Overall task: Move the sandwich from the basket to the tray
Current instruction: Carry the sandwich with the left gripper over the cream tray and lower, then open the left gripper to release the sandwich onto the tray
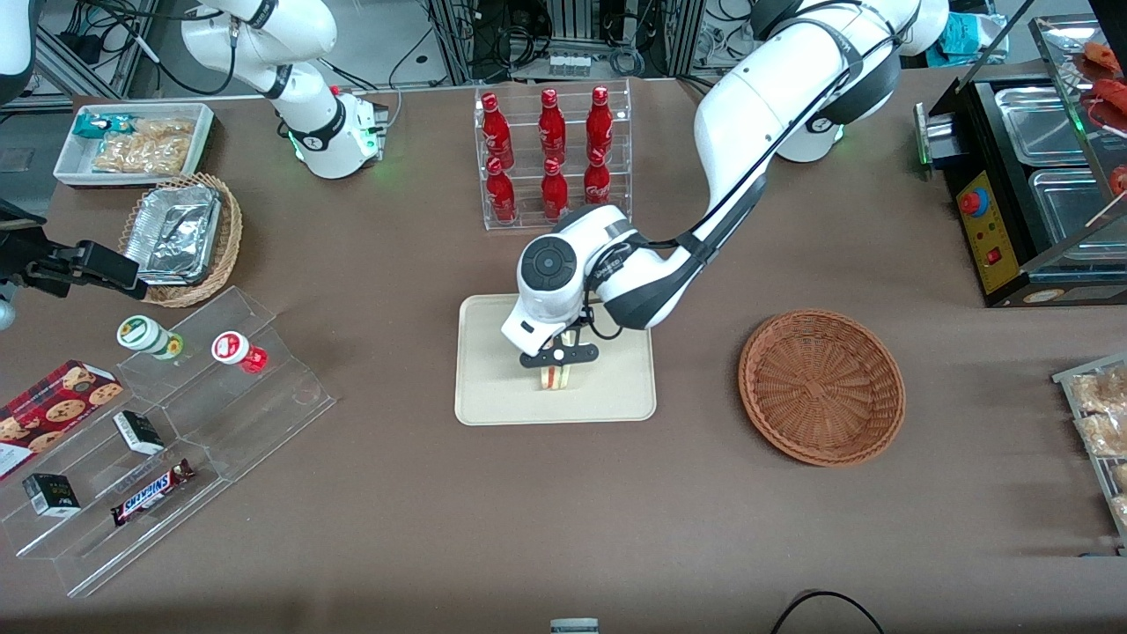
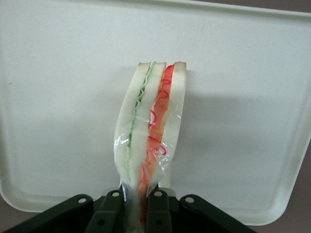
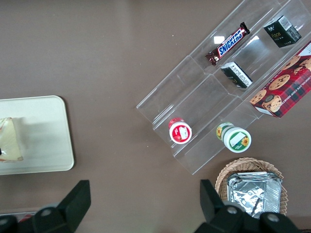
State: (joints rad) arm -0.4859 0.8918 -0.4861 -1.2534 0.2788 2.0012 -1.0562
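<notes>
1. Where the brown table [image 1: 563, 528] lies nearest the front camera, a clear stepped acrylic display stand [image 1: 167, 440] sits toward the parked arm's end, carrying a Snickers bar [image 1: 151, 491], two small dark boxes [image 1: 51, 494] and two small round pots, one with a red lid [image 1: 232, 347] and one with a green lid [image 1: 143, 334].
2. A red box of chocolate-chip cookies [image 1: 53, 409] lies just beside that stand.
3. Near the middle of the table lies the flat cream-beige rectangular plastic tray [image 1: 493, 387] with rounded corners.
4. Above the tray, the left arm's black two-finger gripper [image 1: 556, 357] points down, its fingers [image 2: 158, 213] closed tight on one corner of the small triangular sandwich [image 2: 150, 126] of pale white bread in clear wrap.
5. The sandwich stands on edge with its lower end on or just above the tray surface; which, I cannot tell. Its green and red filling shows between the slices.
6. The round shallow reddish-brown woven wicker basket [image 1: 821, 385] sits on the table toward the working arm's end, well apart from the tray, with nothing in it.
7. Farther from the camera than the tray, a clear acrylic rack [image 1: 553, 158] holds six red bottles [image 1: 550, 119].
8. Toward the parked arm's end, a lighter tan wicker basket [image 1: 224, 242] holds foil trays [image 1: 176, 231], and a white deep bin of snacks [image 1: 132, 141] sits farther still.
</notes>
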